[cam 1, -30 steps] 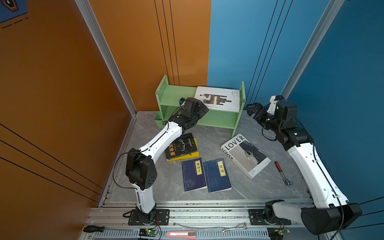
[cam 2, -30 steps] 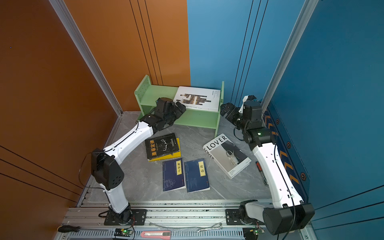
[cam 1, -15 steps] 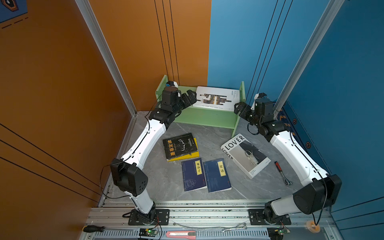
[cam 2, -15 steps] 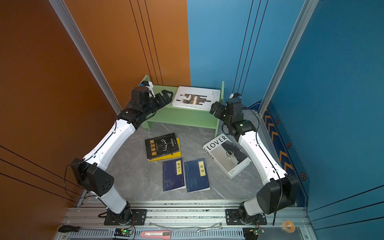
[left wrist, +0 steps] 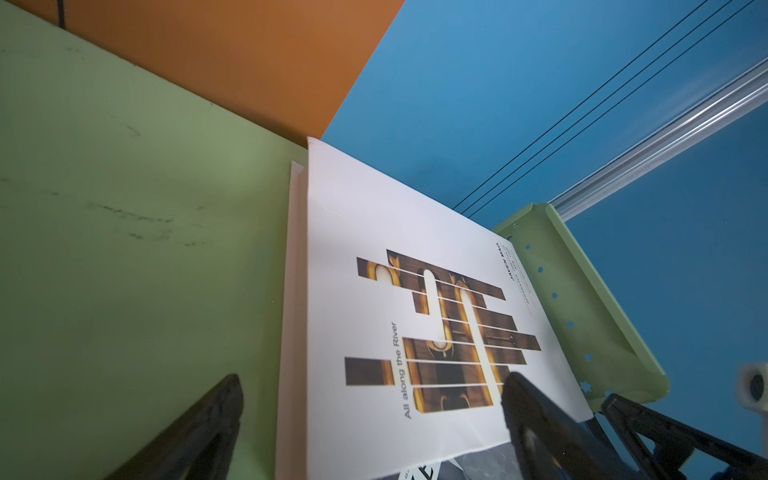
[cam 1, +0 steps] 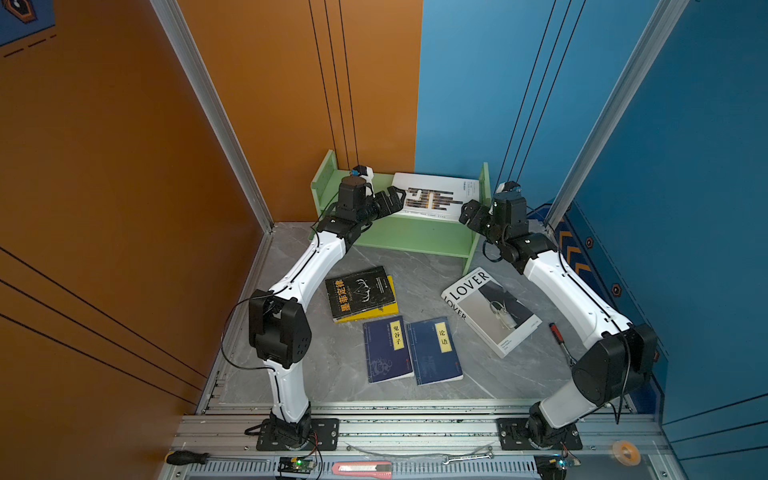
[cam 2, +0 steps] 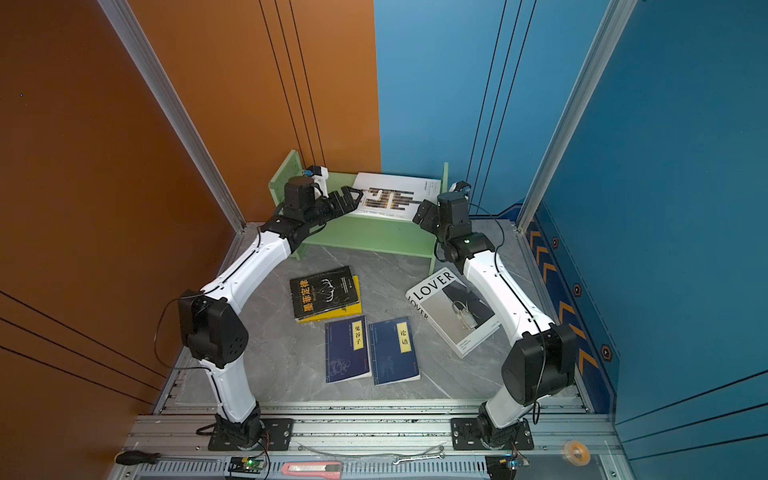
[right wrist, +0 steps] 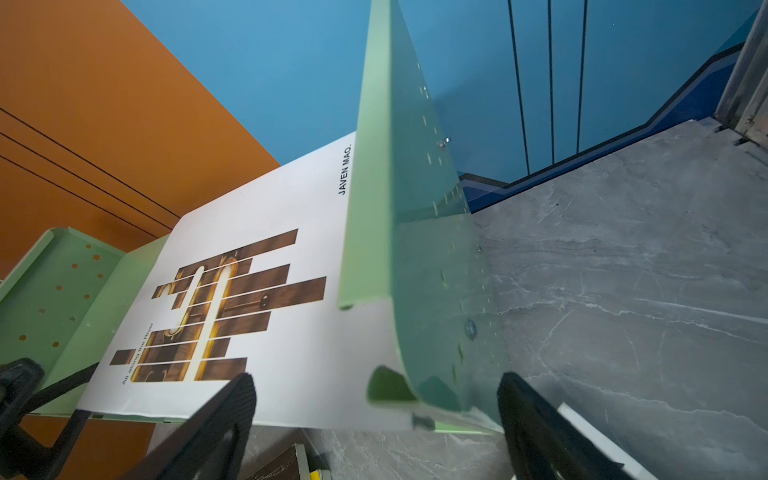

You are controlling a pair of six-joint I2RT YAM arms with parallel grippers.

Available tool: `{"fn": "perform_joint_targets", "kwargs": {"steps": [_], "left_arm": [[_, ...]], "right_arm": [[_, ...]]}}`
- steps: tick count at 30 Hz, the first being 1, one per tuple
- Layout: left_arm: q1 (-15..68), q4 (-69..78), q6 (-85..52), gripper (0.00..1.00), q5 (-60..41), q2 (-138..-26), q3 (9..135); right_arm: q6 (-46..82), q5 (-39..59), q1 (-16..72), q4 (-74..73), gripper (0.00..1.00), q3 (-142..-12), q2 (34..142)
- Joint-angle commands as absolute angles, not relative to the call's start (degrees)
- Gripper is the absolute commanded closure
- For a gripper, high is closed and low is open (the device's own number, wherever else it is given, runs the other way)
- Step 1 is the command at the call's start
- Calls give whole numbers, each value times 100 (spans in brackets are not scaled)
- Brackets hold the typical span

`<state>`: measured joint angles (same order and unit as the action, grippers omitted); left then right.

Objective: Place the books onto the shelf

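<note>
Shelf: the pale green shelf stands at the back of the grey surface, where the orange and blue walls meet.
Barred book: the white barred book lies flat, cover up, on the shelf's top tier. It sits close against the hole-dotted side panel on the right arm's side. Its near edge juts a little past the front of the tier.
Left tool: the left tool is at the book's free side edge with its jaws spread wide. One finger is over bare green shelf and the other over the cover, and it grips nothing. Whether a finger touches the book cannot be told.
Right tool: the right tool is at the shelf's other end, with its jaws also wide apart. The front corner of the side panel lies between the fingers, and it holds nothing.
Black book: the black book with yellow characters lies on the surface in front of the shelf. It rests on top of the yellow book, of which only an edge shows.
Navy pair: the navy book and the second navy book lie side by side just in front of that stack.
LOVER book: the LOVER book lies flat and askew near the right arm, beside a red-handled ratchet wrench.
</note>
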<state>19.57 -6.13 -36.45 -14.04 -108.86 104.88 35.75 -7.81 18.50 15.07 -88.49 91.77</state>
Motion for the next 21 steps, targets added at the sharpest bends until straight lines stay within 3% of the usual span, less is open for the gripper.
{"fn": "perform_joint_targets", "kwargs": {"steps": [1,11,21], "left_arm": [[2023,-308,-3798,2,-1726,-10909,10617],[2127,-155,-4005,2,-1631,-10733,10363],[2039,-423,-3952,2,-1272,-10355,10084]], "right_arm": [[3452,-976,1896,1655,9,-9019,9183],[3456,-885,1831,1813,12,-8913,9020],[3522,-775,1563,1996,6,-8441,8382]]}}
